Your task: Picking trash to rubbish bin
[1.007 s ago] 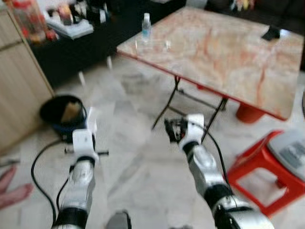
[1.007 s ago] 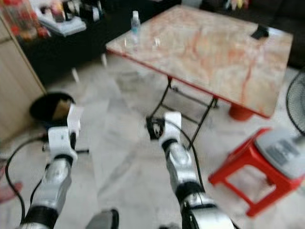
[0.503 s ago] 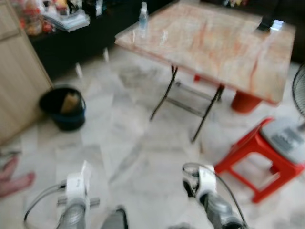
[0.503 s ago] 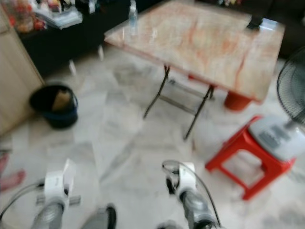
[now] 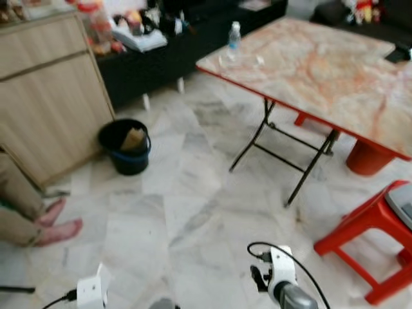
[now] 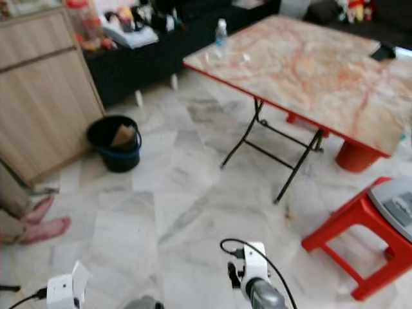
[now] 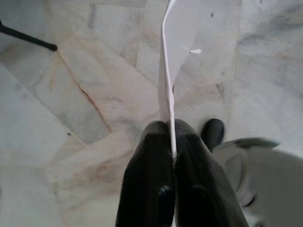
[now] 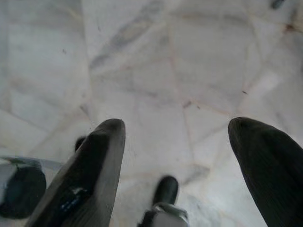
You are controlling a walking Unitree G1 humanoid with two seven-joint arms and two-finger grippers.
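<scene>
We are pinching a thin white sheet of paper [image 7: 177, 42] edge-on in our left pincer [image 7: 171, 156], its two black fingers pressed together on the sheet's lower edge while the rest is sticking up past the fingertips above the marble floor [image 5: 193, 212]. In the head views the same sheet is showing as a small white flap beside the left wrist housing, low at the near edge of the floor. Our right pincer [image 8: 189, 137] is hanging spread wide with nothing between its fingers, pointing down at bare marble tiles, with our dark foot showing below it.

Farther out, the black rubbish bin [image 5: 125, 147] with a blue band is standing on the floor just beside the corner of a light wooden cabinet [image 5: 51, 96], and a brownish scrap is lying inside it. A person's bare feet [image 5: 55, 222] are resting on the floor by the cabinet. Beyond the bin, a folding bench [image 5: 322, 71] with a marbled orange top and red rim is carrying a clear plastic bottle [image 5: 234, 37] near its far left corner. A red plastic stool [image 5: 360, 238] is standing at the right, near the bench's black legs. A dark low shelf cluttered with small items is running along the far wall.
</scene>
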